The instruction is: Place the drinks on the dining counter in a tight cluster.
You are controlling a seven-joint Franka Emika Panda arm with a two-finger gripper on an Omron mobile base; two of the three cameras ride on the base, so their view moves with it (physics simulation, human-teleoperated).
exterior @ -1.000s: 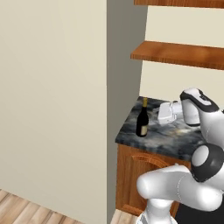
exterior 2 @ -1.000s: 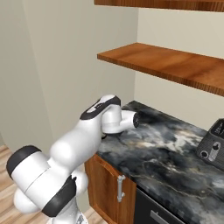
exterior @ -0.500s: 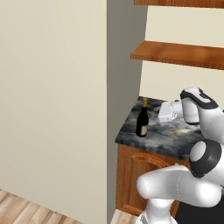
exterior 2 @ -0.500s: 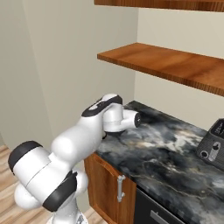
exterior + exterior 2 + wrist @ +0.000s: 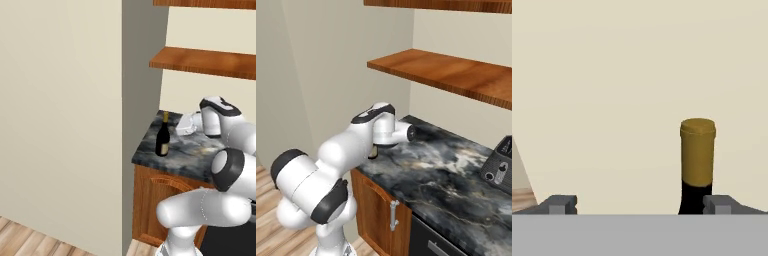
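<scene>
A tall dark wine bottle [image 5: 162,136] with a yellow cap stands upright near the left corner of a marbled worktop [image 5: 197,156]. My gripper [image 5: 179,129] hovers just right of it at neck height, open and holding nothing. In the hand view the bottle's neck [image 5: 698,155] rises inside the open gap, close beside the right fingertip [image 5: 719,204]; the gripper [image 5: 639,205] is otherwise empty. The arm covers the bottle in the right base view. The dining counter is out of view.
Two wooden shelves [image 5: 451,75] hang above the worktop [image 5: 446,172]. A dark toaster [image 5: 499,161] stands at its far right. A beige wall [image 5: 60,125] juts out left of the bottle's corner. Brown cabinet doors [image 5: 376,200] lie below.
My hand has edged left toward the wine bottle and the elbow has risen. The bottle has not moved and the jaws stay open.
</scene>
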